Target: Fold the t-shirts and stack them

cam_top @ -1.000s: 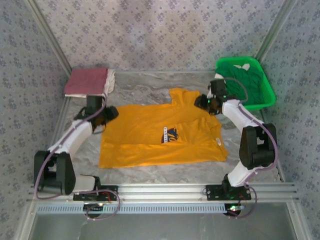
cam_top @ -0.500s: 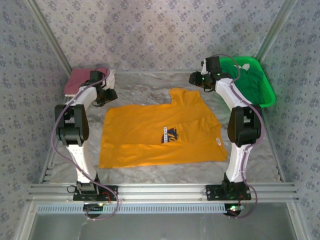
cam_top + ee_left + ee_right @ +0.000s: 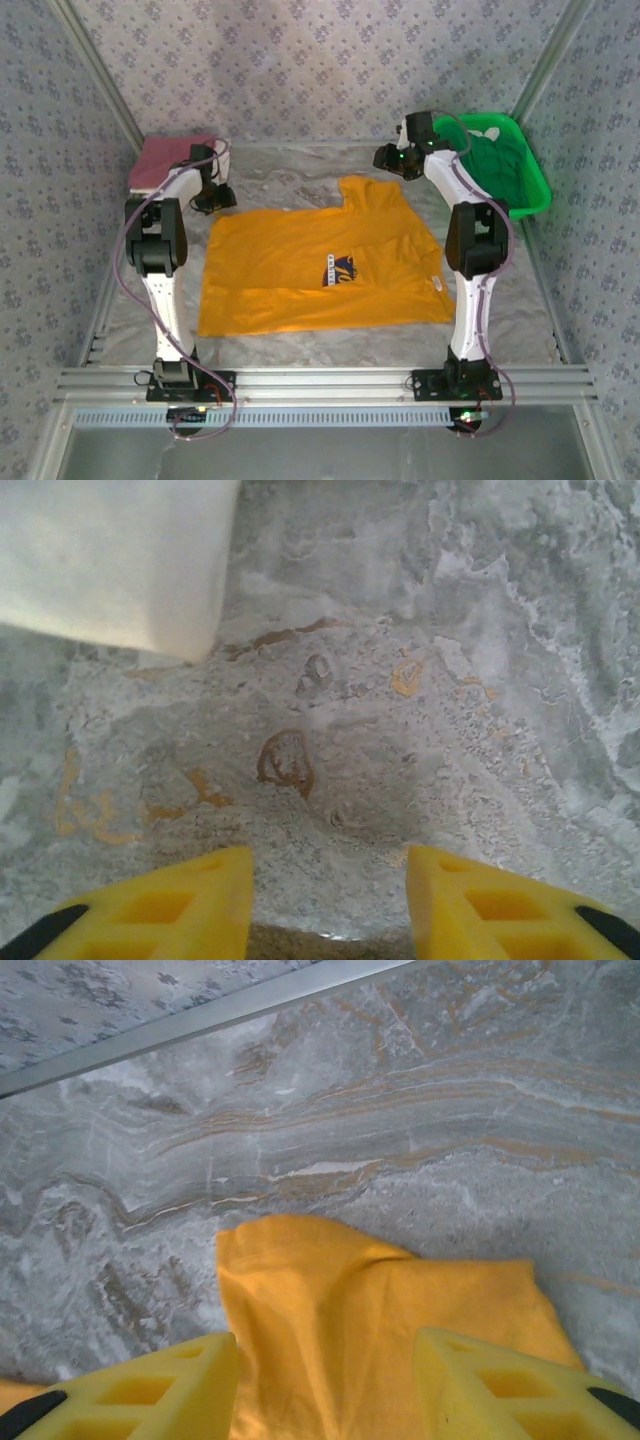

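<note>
- We see the orange-yellow t-shirt point(image 3: 320, 270) spread flat in the middle of the tabletop point(image 3: 300, 350), with its dark navy print point(image 3: 342, 268) facing up.
- One sleeve point(image 3: 380, 1300) of this shirt points toward the far edge of the tabletop.
- The left end effector point(image 3: 330, 880) hangs over bare tabletop, just beyond the far left corner of the orange-yellow t-shirt.
- Its yellow fingers point(image 3: 170, 905) stand partly apart, and we see nothing between them, so it holds nothing.
- Near it lies the corner of a folded white t-shirt point(image 3: 110, 560).
- In the top view, the folded dusty red t-shirt point(image 3: 165, 160) rests in the far left corner, and a white edge shows at its right side.
- The right end effector point(image 3: 325, 1360) is above the far sleeve.
- Its fingers are also partly apart. The orange cloth lies below the gap, and we do not see it pinched.
- A green t-shirt point(image 3: 500, 165) lies crumpled inside the bright green basket point(image 3: 478, 119), which stands in the far right corner.
</note>
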You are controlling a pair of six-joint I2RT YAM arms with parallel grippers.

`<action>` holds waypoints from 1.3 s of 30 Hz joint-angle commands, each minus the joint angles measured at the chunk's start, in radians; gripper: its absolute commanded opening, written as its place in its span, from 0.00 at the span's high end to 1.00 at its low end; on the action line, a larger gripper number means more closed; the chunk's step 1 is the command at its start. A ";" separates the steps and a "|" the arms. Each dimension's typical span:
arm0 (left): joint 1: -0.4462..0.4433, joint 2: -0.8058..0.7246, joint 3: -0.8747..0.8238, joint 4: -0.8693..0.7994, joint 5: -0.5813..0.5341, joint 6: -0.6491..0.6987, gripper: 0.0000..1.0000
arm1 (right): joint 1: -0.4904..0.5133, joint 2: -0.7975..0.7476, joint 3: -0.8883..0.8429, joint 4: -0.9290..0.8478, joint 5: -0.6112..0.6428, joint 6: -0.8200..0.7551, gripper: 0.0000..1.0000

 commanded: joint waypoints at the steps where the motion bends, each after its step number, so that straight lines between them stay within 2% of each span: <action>1: -0.016 -0.016 -0.028 0.005 0.049 0.007 0.76 | -0.006 0.099 0.101 -0.128 -0.008 -0.026 0.48; 2: -0.016 -0.036 -0.049 0.021 0.054 0.000 0.83 | -0.007 0.118 0.119 -0.127 0.002 -0.022 0.48; 5: -0.016 -0.105 -0.116 0.073 0.049 -0.018 0.91 | -0.006 0.179 0.196 -0.152 0.034 -0.010 0.47; 6: -0.016 -0.132 -0.136 0.090 0.040 -0.027 0.98 | -0.005 0.202 0.230 -0.168 0.051 -0.009 0.46; 7: -0.016 -0.154 -0.152 0.102 0.034 -0.033 1.00 | -0.004 0.223 0.262 -0.191 0.063 -0.005 0.46; 12: -0.016 -0.258 -0.226 0.186 0.018 -0.051 1.00 | -0.008 0.330 0.406 -0.277 0.129 0.015 0.41; 15: -0.017 -0.289 -0.238 0.187 0.022 -0.060 1.00 | -0.008 0.358 0.429 -0.300 0.145 0.028 0.41; 23: -0.021 -0.326 -0.284 0.191 0.016 -0.064 1.00 | -0.010 0.376 0.409 -0.265 0.064 0.057 0.42; 25: -0.020 -0.297 -0.261 0.161 -0.007 -0.055 0.71 | -0.007 0.383 0.413 -0.261 0.043 0.066 0.44; 28: -0.014 -0.228 -0.203 0.095 0.006 -0.039 0.58 | -0.007 0.387 0.410 -0.249 0.003 0.077 0.53; 30: -0.015 -0.197 -0.187 0.078 0.015 -0.037 0.52 | -0.007 0.386 0.410 -0.234 -0.020 0.083 0.62; 33: -0.014 -0.168 -0.190 0.075 0.018 -0.035 0.47 | -0.007 0.384 0.413 -0.218 -0.033 0.088 0.78; 35: -0.015 -0.154 -0.192 0.066 0.016 -0.034 0.43 | -0.006 0.377 0.419 -0.216 -0.037 0.087 0.82; 38: -0.015 -0.149 -0.196 0.061 0.023 -0.031 0.50 | -0.006 0.349 0.419 -0.197 -0.038 0.081 0.91; 39: -0.015 -0.150 -0.196 0.056 0.035 -0.031 0.55 | -0.007 0.339 0.418 -0.191 -0.050 0.082 0.94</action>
